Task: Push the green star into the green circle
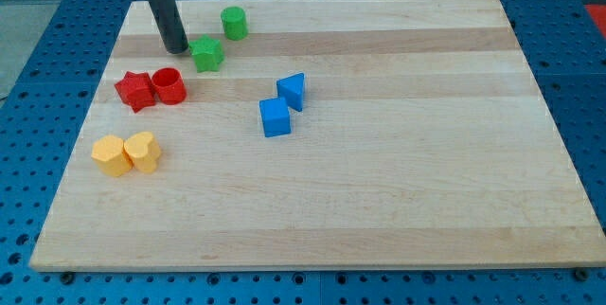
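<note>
One short gap separated the green star-shaped block (207, 54) from the green cylindrical circle block (234, 23) at its one o'clock, so my tip (176, 49), pincerless, stood at the star's nine o'clock, ready to shove.

my tip (176, 50) rests on the board; the dark rod rises nearly upright.

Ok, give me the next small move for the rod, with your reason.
Probably push toward the view's upper right. My tip sits just left of the green star, and the green circle lies up and right of the star, a small gap apart.
</note>
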